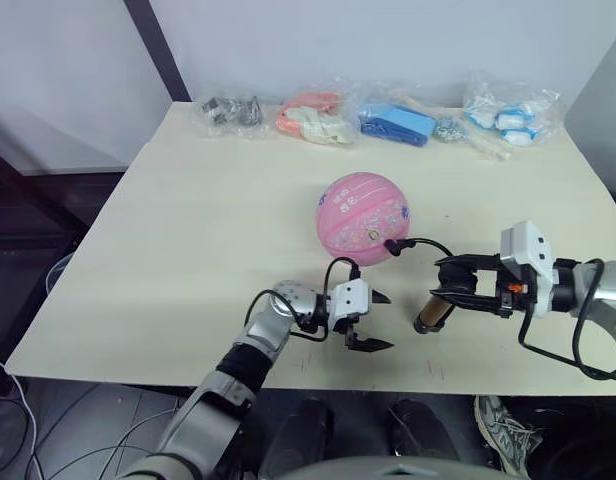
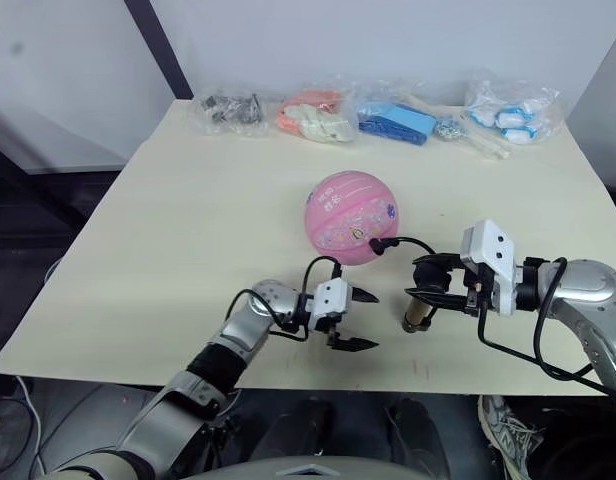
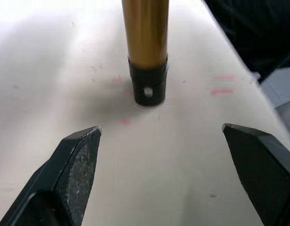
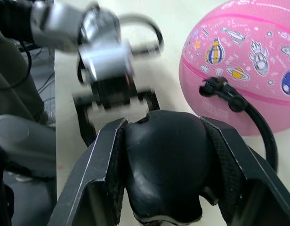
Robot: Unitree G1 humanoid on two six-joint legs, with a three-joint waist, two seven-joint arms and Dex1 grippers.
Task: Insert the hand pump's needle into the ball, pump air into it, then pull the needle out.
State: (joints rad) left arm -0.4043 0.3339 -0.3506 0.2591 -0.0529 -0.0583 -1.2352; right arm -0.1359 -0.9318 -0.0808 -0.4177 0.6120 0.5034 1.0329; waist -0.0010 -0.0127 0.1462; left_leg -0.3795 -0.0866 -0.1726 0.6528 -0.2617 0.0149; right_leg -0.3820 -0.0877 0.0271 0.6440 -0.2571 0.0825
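Nearest to us, our left gripper (image 1: 371,321) hovers just over the table (image 1: 188,250) with its two black fingers spread wide and nothing between them, pointing right toward the hand pump (image 1: 431,312). The pump stands tilted near the table's near edge, its lower black cap close to the surface, and our right gripper (image 1: 450,285) holds it, fingers clamped around the black handle at its top. We judge the gold-bronze barrel to be stiff, light and fairly slick, so the free hand should take it low on the barrel, just above the bottom cap, while the handle gets worked. The thin black hose (image 1: 420,241) looks limp and loops from the pump up and left to a small black fitting pressed against the ball (image 1: 362,218); the needle itself is hidden from us. The ball, pink with small cartoon prints, sits round just beyond both grippers; we expect it to be light, springy and ready to roll if tugged
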